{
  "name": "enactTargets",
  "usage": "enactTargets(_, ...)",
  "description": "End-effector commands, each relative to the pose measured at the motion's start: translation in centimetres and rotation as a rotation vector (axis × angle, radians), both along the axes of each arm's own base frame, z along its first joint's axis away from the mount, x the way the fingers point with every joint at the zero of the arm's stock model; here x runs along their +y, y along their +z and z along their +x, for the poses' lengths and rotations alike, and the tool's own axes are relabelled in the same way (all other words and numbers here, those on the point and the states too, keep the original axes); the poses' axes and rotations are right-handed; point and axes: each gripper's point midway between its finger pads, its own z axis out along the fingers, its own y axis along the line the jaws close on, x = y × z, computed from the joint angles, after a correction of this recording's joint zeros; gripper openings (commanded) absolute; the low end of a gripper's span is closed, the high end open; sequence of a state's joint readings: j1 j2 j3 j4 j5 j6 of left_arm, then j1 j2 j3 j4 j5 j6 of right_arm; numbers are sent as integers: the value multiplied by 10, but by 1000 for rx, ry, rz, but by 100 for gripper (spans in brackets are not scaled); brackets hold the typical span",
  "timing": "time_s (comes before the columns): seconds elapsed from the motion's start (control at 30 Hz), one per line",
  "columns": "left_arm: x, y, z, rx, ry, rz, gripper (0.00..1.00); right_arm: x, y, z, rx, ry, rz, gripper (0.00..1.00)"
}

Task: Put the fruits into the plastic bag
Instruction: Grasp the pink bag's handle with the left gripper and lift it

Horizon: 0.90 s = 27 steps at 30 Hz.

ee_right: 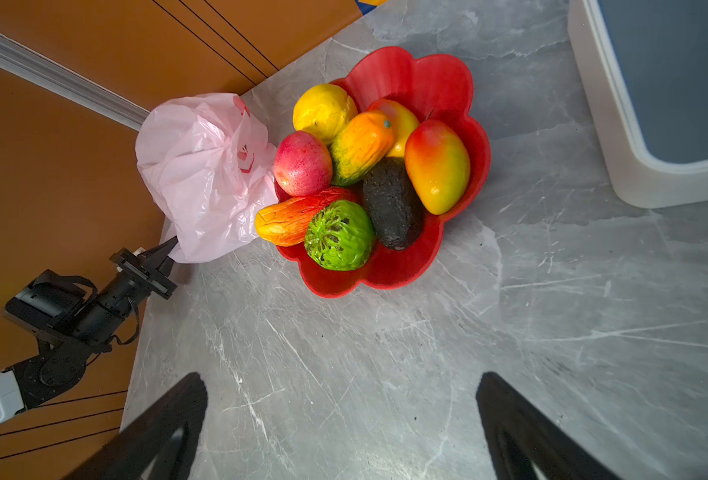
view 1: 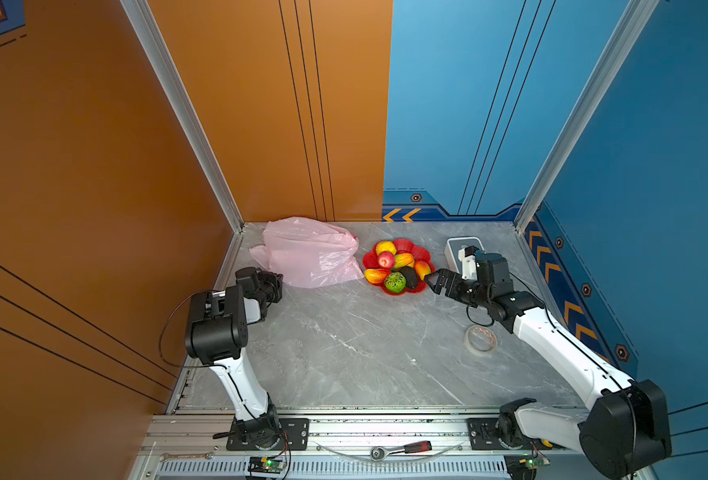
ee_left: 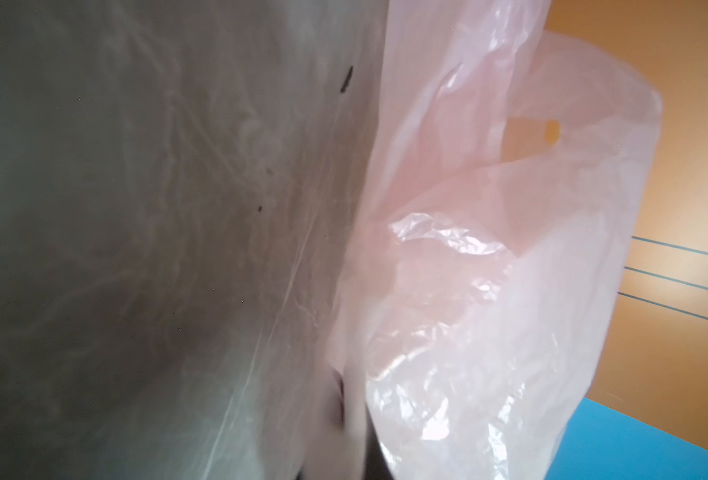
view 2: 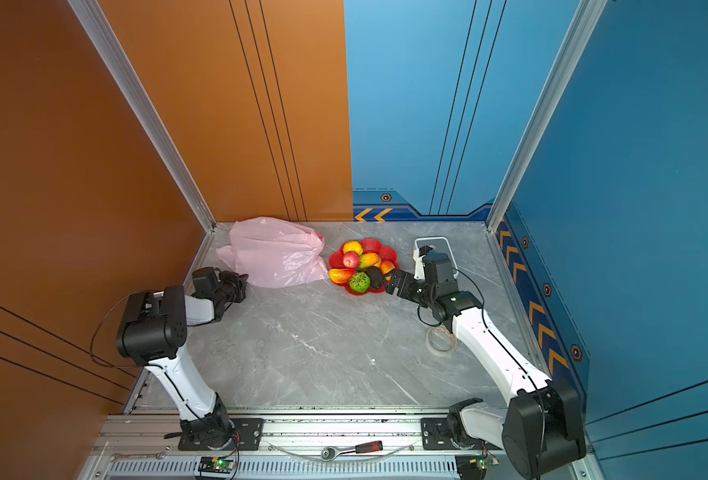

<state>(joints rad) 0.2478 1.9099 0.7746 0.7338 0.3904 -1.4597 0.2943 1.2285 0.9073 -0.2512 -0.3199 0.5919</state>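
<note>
Fruits: seven or so, all heaped in the red dish at the far side of the table; none in the bag yet.
Bag: slumped on its side just left of the dish in both top views, its film seemingly touching the dish rim; mouth not seen open.
Left gripper: clamped shut on the bag's near corner, with thin film pinched between the tips. The left wrist view shows little but pink film and a handle hole.
Right gripper: jaws spread wide, holding nothing, well above the table, tips just beside the dish's rim in the top views.
Nearer arm: the right one, by far; the left is busy with the bag.
Direction: the fruits lie straight ahead of the Right gripper, with the bag beyond them, toward the left arm.
Closest fruits: avocado, green fruit, mango.
Long axis: the avocado's runs roughly along the gripper's line of reach, so the jaws would close across its narrow width. The mango's does likewise, a little slanted.
Step, as I judge it: bag secured, first pick about to start.
Risk: glossy, rounded skins may slip, and the bag needs lifting open before any drop.
</note>
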Motion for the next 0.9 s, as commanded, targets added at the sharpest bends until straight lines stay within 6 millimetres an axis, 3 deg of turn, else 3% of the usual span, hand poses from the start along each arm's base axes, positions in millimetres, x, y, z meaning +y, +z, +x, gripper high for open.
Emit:
enactTargets(0.0, -1, 18, 8, -72, -6, -20, 0, 3, 25, 12, -60, -25, 7, 100)
enactTargets(0.13, -7, 46, 6, -133, -44, 2, 0, 12, 35, 11, -80, -11, 10, 100)
enactTargets(0.3, -22, 102, -12, -182, -158, 134, 0, 23, 38, 0, -84, 17, 11, 100)
enactTargets(0.47, -46, 164, -55, -126, -338, 453, 0, 29, 41, -14, -85, 43, -1, 100)
enactTargets(0.67, -72, 214, -110, -88, -505, 669, 0, 29, 56, -31, -108, 65, 0, 100)
enactTargets(0.87, -105, 254, -146, -102, -682, 896, 0, 28, 71, -39, -132, 79, 4, 100)
